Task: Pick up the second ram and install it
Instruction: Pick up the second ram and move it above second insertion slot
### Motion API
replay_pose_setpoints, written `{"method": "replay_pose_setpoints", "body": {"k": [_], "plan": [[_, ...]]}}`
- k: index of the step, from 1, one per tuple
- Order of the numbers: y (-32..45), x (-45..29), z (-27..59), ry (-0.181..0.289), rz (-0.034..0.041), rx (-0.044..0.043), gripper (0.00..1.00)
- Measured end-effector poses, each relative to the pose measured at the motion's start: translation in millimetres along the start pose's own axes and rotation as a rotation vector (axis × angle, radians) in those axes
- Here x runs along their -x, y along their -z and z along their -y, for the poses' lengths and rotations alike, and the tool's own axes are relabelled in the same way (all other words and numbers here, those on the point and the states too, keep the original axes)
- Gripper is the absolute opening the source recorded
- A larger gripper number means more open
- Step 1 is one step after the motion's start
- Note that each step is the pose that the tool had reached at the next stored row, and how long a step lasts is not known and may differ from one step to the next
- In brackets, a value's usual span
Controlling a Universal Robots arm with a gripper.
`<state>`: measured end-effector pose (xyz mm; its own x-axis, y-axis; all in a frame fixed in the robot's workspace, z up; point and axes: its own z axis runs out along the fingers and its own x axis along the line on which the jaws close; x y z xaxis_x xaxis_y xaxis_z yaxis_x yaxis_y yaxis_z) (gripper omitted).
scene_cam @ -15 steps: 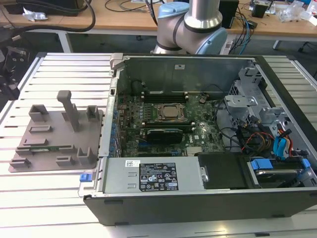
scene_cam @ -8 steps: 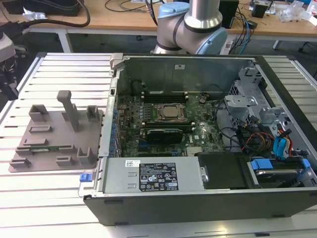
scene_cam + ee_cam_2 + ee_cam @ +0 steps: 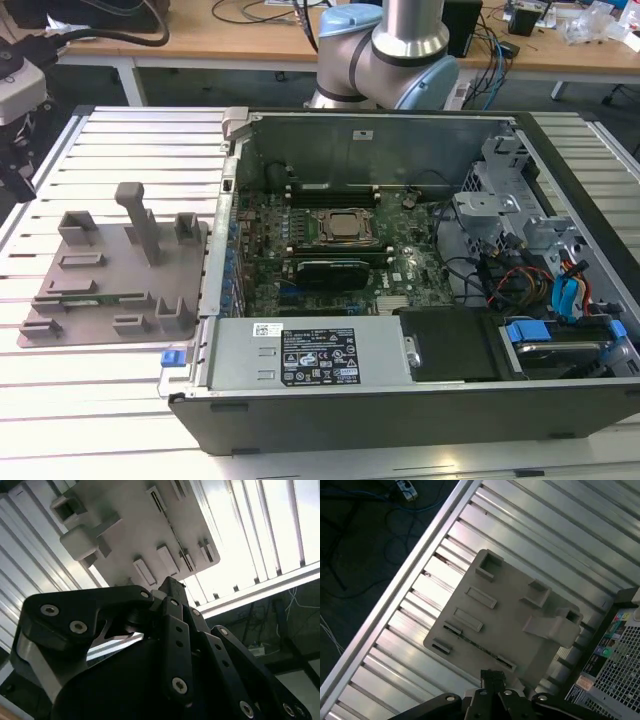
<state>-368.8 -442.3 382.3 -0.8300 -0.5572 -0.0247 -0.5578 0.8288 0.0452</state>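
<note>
Claw (image 3: 493, 676) hovers over the grey fixture (image 3: 512, 607) on the bench (image 3: 560, 530), seemingly pinched shut and empty. The second ram (image 3: 477, 646) lies edge-on in the fixture's slot, near the claw tips but apart.

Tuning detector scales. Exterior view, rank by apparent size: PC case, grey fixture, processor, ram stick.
1. PC case
2. grey fixture
3. processor and ram stick: unsure, since the stick looks longer but much thinner.

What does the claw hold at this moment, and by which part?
Nothing. The claw hangs above the grey fixture, where the second ram lies in its slot.
</note>
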Motion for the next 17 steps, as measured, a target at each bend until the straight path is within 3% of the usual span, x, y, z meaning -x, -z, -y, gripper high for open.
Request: {"method": "replay_pose_setpoints", "body": {"k": [9, 17], "plan": [[0.0, 0.0, 0.0, 0.132, -0.006, 0.0032, 0.1], [0.0, 0.0, 0.0, 0.338, -0.0156, 0.0081, 0.1]]}}
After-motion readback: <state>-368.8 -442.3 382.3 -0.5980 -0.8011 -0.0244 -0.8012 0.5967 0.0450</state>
